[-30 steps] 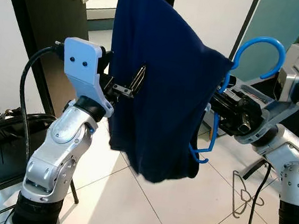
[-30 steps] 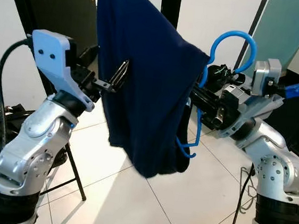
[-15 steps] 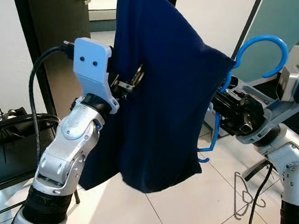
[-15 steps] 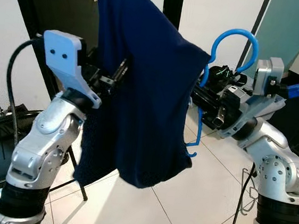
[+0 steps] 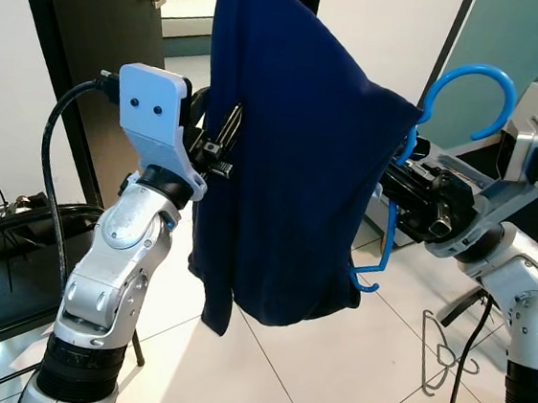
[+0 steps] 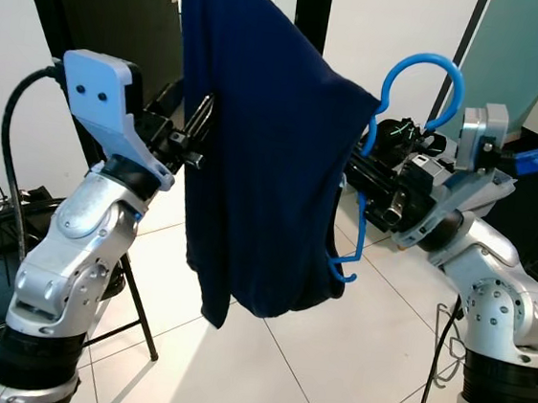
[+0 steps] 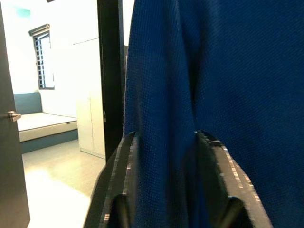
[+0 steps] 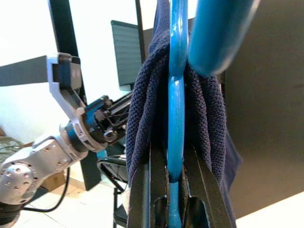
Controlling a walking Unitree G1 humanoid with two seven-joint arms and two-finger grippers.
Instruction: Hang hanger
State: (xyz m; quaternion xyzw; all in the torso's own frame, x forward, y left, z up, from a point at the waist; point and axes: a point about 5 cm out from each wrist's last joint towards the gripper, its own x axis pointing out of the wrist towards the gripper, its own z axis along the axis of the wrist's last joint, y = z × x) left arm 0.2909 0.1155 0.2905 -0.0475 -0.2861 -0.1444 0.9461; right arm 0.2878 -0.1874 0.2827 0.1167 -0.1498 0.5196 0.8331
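Note:
A blue plastic hanger [image 5: 474, 83] carries a dark navy garment [image 5: 292, 165] draped over it at chest height. My right gripper [image 6: 359, 187] is shut on the hanger's neck; in the right wrist view its fingers [image 8: 156, 180] clamp the blue bar [image 8: 176, 95] with bunched collar cloth on both sides. My left gripper [image 5: 226, 132] is at the garment's left edge, open around a fold of the cloth. The left wrist view has that fold between the two black fingers [image 7: 126, 156]. A loose sleeve end [image 5: 216, 307] dangles below.
A black folding chair [image 5: 3, 260] stands at the lower left beside my left arm. A dark door [image 5: 95, 29] is behind it. A grey wire hanger [image 5: 436, 349] lies on the tiled floor at the right. Black upright posts stand behind the garment.
My left gripper has hardly moved at the garment's edge. The cloth swung left behind the arm half a second ago and now hangs straighter with a sleeve dangling. The right arm is still.

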